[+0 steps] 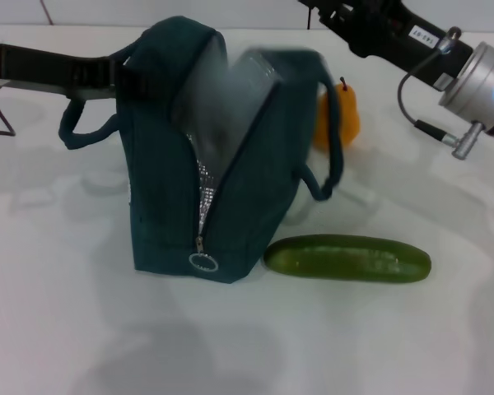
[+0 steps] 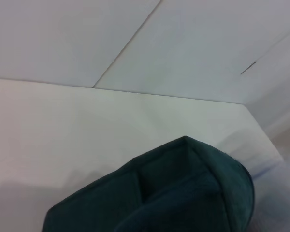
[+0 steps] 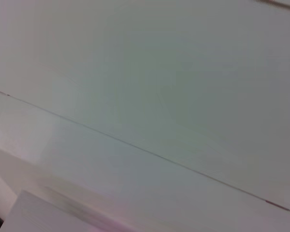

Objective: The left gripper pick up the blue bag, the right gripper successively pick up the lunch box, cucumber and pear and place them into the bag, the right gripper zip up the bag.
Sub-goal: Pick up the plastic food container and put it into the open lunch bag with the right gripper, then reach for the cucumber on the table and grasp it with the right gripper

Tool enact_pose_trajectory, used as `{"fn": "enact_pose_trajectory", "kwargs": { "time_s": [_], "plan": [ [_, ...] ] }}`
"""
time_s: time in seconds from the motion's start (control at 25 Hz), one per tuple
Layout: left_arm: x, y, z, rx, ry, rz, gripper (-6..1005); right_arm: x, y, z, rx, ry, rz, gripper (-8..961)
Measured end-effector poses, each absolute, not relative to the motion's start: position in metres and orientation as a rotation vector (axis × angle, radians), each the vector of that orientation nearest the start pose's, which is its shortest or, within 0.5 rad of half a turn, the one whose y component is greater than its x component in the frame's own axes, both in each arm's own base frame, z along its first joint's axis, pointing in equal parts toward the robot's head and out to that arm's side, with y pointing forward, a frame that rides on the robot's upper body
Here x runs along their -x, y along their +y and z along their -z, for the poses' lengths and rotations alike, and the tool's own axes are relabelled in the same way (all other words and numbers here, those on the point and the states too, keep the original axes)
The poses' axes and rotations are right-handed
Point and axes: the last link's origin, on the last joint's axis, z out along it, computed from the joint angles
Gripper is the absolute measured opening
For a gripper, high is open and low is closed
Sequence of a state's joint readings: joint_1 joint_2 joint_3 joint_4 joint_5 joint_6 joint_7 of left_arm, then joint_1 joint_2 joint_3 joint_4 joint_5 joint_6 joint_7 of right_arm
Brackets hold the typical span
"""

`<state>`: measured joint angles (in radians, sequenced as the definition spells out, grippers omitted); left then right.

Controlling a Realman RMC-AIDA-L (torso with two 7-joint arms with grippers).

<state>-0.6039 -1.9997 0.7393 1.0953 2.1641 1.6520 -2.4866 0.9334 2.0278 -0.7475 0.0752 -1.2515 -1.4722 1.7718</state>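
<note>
The bag stands upright on the white surface, zipper open, with the lunch box tilted in its mouth. The left claw is clamped on the bag's top edge at its left handle. The cucumber lies just beside the bag's base, the pear behind its right handle, and the right claw hangs above; whether it is apart or together cannot be told.

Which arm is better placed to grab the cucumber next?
Right. Its end effector is free on the cucumber's side; the left end effector is at the blue bag, holding it up.
</note>
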Motion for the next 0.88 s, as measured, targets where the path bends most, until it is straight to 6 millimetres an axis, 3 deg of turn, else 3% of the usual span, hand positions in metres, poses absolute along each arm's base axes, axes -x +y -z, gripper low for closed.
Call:
{"fn": "enact_pose_trajectory", "kwargs": {
  "time_s": [0.16,0.4,0.6,0.88],
  "plan": [
    [0.219,0.37,-0.087,2.432,-1.506,0.48,45,-0.148,0.393,0.028,2.206,1.574,-1.744,200],
    [0.225,0.368,-0.089,2.412,-1.518,0.478,45,-0.157,0.388,0.0,2.3,1.365,-1.759,467],
    [0.231,0.365,-0.089,2.403,-1.511,0.479,45,-0.175,0.374,-0.01,2.468,1.219,-1.573,662],
    [0.235,0.363,-0.087,2.388,-1.512,0.5,45,-0.189,0.362,-0.014,2.723,1.023,-1.212,796]
  ]
}}
